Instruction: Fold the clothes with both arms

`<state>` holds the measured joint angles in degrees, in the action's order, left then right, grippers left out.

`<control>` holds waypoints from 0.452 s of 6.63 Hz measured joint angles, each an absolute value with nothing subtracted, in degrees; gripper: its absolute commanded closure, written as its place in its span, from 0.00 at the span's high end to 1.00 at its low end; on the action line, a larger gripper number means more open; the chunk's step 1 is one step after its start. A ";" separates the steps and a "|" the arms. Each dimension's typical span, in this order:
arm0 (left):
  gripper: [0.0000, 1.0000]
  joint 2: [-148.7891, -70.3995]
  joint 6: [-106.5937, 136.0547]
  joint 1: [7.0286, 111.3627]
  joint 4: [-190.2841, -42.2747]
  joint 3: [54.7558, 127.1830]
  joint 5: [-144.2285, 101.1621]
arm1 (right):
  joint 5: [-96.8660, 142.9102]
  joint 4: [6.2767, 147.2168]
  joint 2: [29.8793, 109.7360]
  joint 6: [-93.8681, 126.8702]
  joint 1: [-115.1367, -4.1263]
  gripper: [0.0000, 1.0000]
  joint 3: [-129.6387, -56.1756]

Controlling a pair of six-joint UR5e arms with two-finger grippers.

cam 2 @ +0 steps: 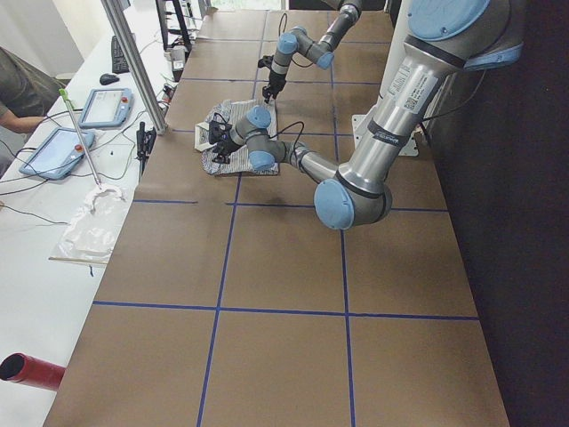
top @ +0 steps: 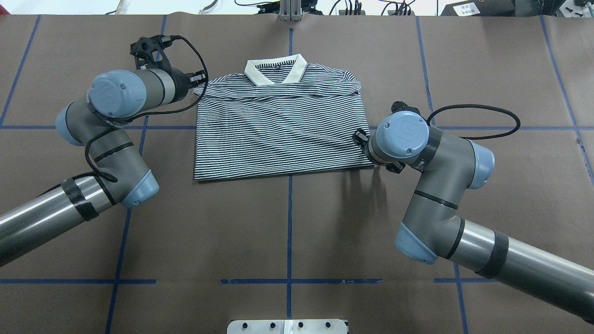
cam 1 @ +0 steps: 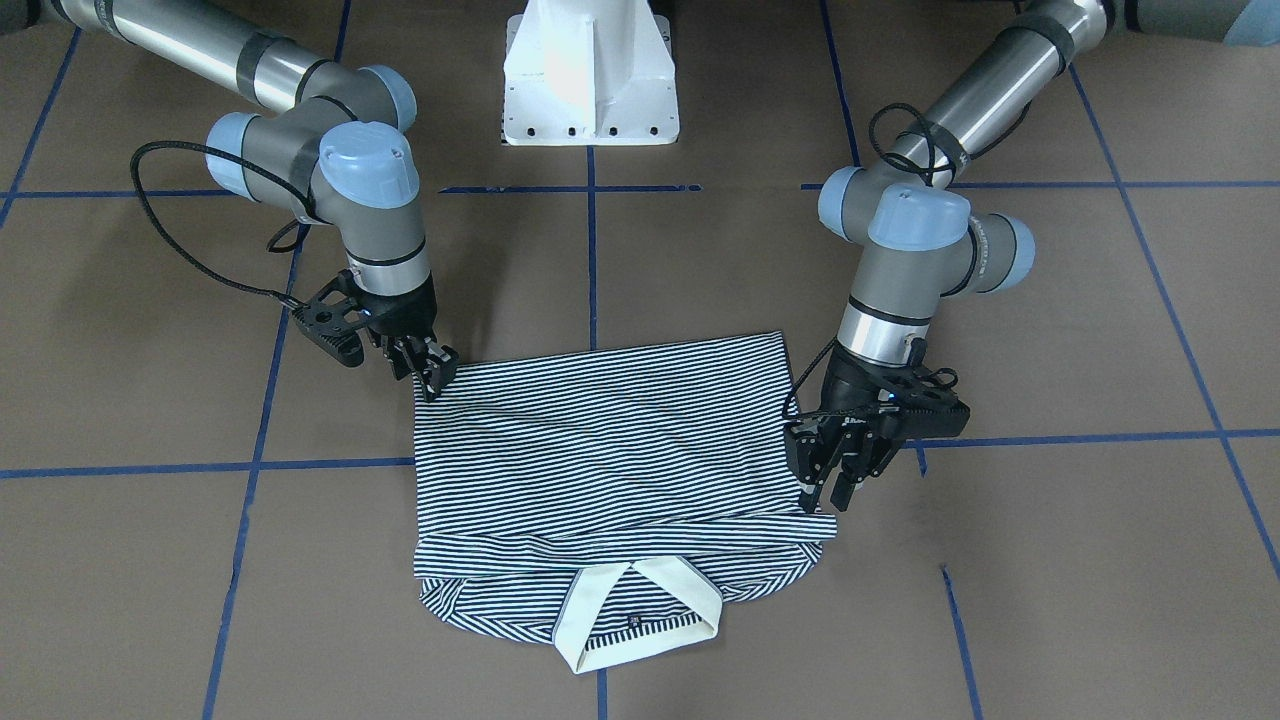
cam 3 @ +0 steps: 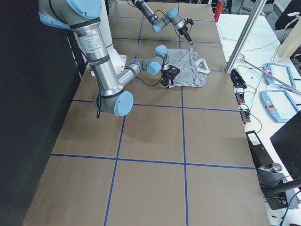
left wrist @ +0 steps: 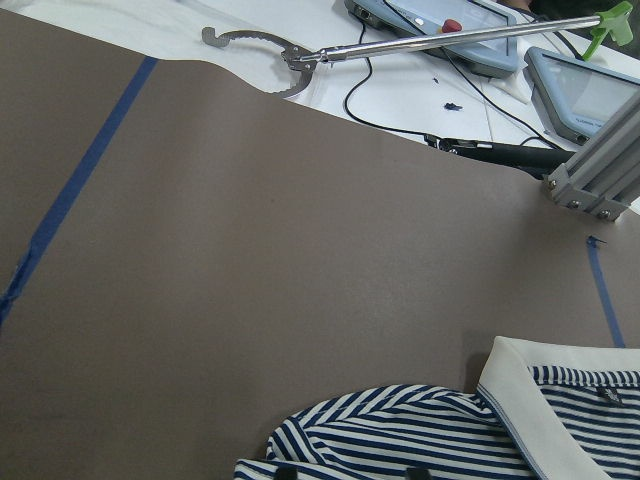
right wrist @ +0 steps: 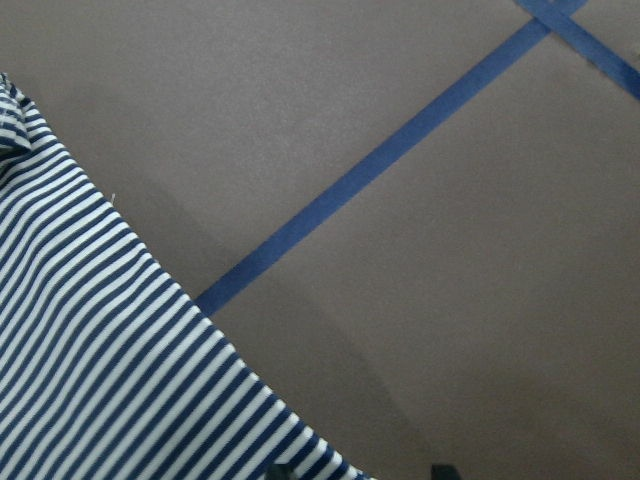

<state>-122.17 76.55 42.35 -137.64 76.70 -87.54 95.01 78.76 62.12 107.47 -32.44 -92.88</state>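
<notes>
— Where is the polo shirt (cam 1: 610, 440)?

— It lies flat on the brown desk (cam 1: 1050, 600), straight out from the white pedestal (cam 1: 590, 70) and well apart from it. It is folded to a rough rectangle. Its cream collar (cam 1: 690, 585) is at the end farthest from the pedestal, and a straight folded edge faces the pedestal. A blue tape line (cam 1: 590, 260) runs from the pedestal to that edge.

— And the right arm (cam 1: 370, 200)?

— It reaches out from the pedestal's right side. The right pincer (cam 1: 432, 372) points down at the shirt corner nearest the pedestal, with its tips right on the striped cloth.

— Does it have hold of that corner?

— Not yet. In the front-facing view the fingers stand apart at the corner. The right wrist view shows only two dark tips at the bottom margin, with the striped edge running between them. Whether they press the cloth is not clear.

— What about the left arm (cam 1: 920, 240)?

— It comes in from the pedestal's left side. The left pincer (cam 1: 830, 490) hangs at the shirt's side edge, farther from the pedestal than the right one and towards the collar end. Its fingers (cam 1: 812, 468) point down with a clear gap between them, and nothing is held there. The striped edge passes just beside the tips.

— Does the left wrist view add anything?

— It shows a striped shoulder and part of the collar low in the picture, with bare desk beyond.
</notes>
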 measured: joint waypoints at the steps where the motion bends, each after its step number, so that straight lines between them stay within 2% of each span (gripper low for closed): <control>1: 0.47 -122.17 76.55 42.36 -137.64 76.77 -87.54 | 95.06 78.71 62.18 107.43 -32.43 0.00 -92.86; 3: 0.47 -122.17 76.55 42.36 -137.61 76.92 -87.54 | 95.35 78.77 62.22 107.40 -32.43 0.00 -93.37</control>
<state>-122.17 76.55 42.36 -137.61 76.92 -87.54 95.35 78.77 62.22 107.40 -32.43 -93.37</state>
